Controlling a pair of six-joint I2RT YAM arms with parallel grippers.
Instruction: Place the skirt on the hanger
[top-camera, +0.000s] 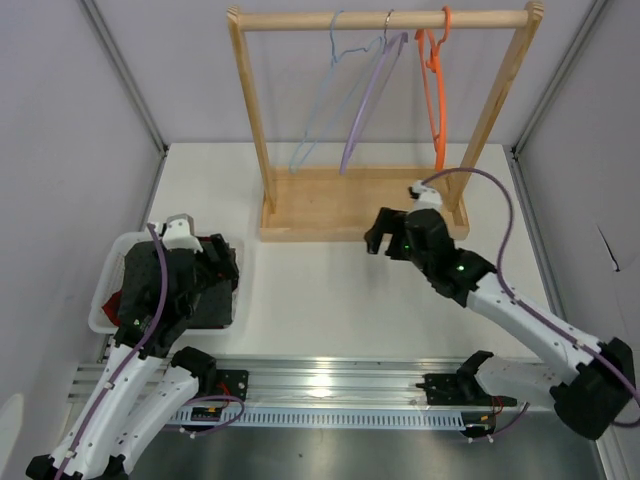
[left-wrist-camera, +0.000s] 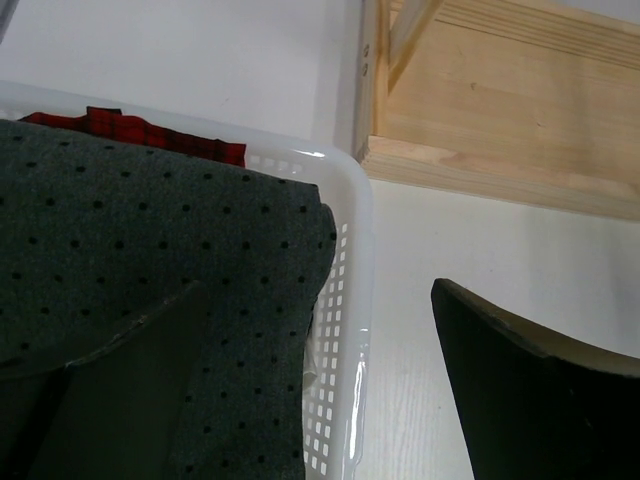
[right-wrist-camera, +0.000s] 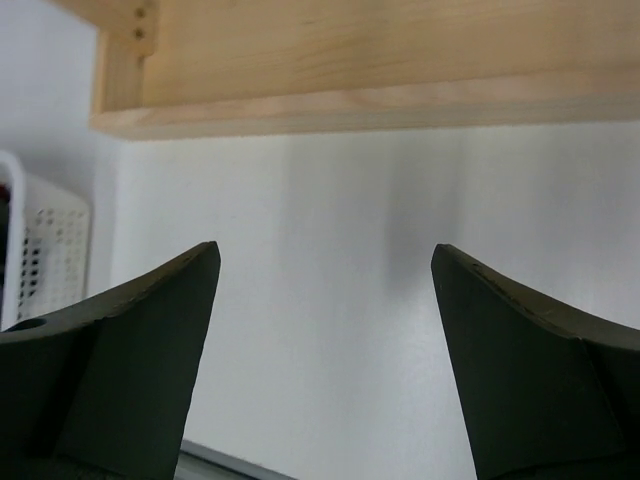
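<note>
Table: white top, as I see it from above.
Basket: white slotted plastic, at the table's left edge, toward the near corner.
Rack: wooden, base flat on the far half, roughly centred, apart from the basket.

I count three hangers on one wooden rack: a pale-blue hanger, a lilac hanger and an orange hanger. One white basket holds two garments, the dark dotted skirt and a red plaid garment. My claws number two, the left claw and the right claw.
</note>
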